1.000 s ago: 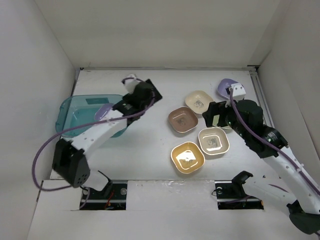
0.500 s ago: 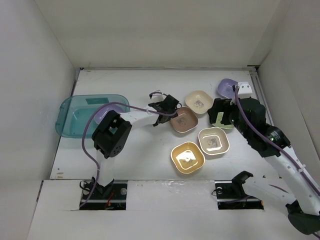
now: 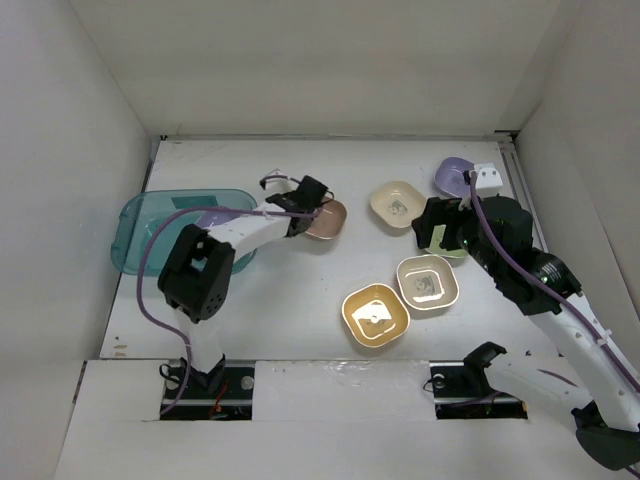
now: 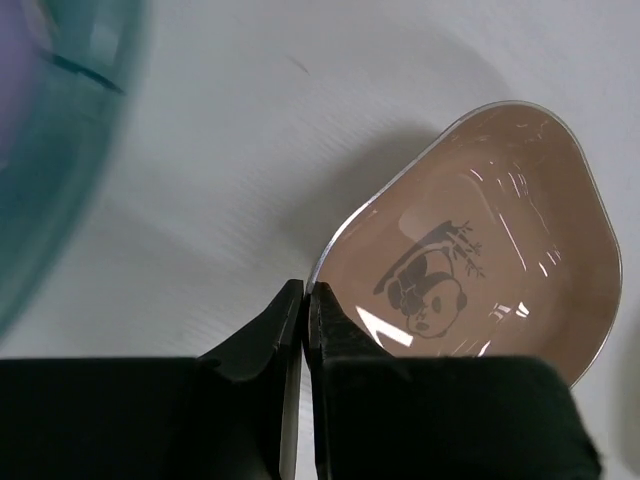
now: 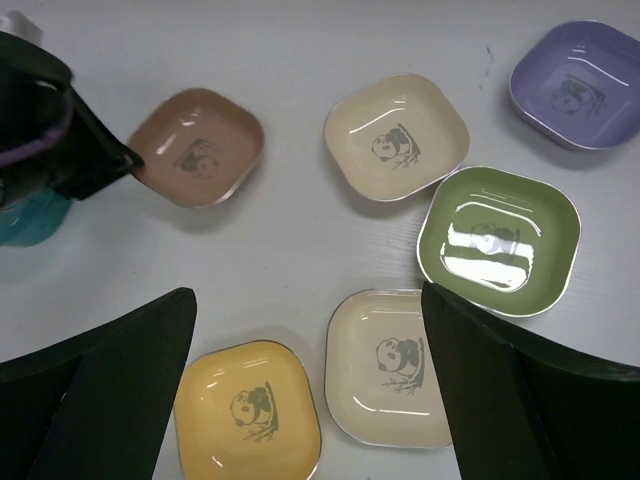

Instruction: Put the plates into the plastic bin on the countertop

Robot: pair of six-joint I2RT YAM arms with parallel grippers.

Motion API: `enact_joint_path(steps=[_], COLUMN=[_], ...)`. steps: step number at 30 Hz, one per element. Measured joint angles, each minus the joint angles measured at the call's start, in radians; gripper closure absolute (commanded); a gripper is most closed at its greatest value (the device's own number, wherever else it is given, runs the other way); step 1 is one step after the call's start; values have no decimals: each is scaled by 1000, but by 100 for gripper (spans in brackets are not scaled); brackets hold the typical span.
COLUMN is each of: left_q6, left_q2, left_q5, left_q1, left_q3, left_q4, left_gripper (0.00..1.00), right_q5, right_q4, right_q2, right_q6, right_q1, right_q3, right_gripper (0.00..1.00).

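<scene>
Your left gripper (image 4: pixel 305 300) has its fingers nearly together, pinched on the rim of the brown plate (image 4: pixel 480 250), which juts out past the fingertips with its panda mark facing up and a shadow on the white beneath it. From above, that plate (image 3: pixel 325 220) sits just off the right end of the plastic bin (image 3: pixel 140 225), between the bin and the cream plate (image 3: pixel 397 203). The bin lies along the left edge of the countertop (image 3: pixel 290 290), in its far half, and you can see one purple plate (image 3: pixel 210 220) already inside through the teal wall. Your right gripper (image 5: pixel 310 390) is spread wide and holds nothing, hanging over the right half of the countertop. Below it the green plate (image 5: pixel 498 240) lies just under the right finger, with the beige plate (image 5: pixel 385 365) beside it toward the near edge and the yellow plate (image 5: pixel 247 410) further left. The cream plate lies beyond these, and the second purple plate (image 5: pixel 575 85) rests near the far right corner. The green plate touches the cream plate.
</scene>
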Motion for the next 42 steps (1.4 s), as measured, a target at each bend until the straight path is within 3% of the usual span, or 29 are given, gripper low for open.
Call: enact_joint_path(steps=[11, 18, 21, 32, 38, 42], left_q6=[107, 253, 301, 276, 92, -58], left_q2=[-454, -521, -515, -524, -710, -779], left_q5=[-58, 101, 189, 239, 234, 195], left_q1=[221, 575, 660, 658, 658, 647], left_q3=[-14, -112, -169, -322, -472, -487], left_q4=[-54, -5, -2, -3, 3, 0], left_gripper=[100, 100, 100, 100, 100, 100], right_q5=[-34, -56, -63, -114, -134, -152], right_q4=[32, 32, 32, 57, 77, 86], right_q2=[3, 4, 3, 3, -3, -4], right_q6=[-1, -9, -16, -30, -31, -31], right_q1=[0, 0, 0, 0, 0, 0], right_q3=[0, 0, 0, -4, -23, -23], right_gripper=[0, 0, 0, 0, 0, 0])
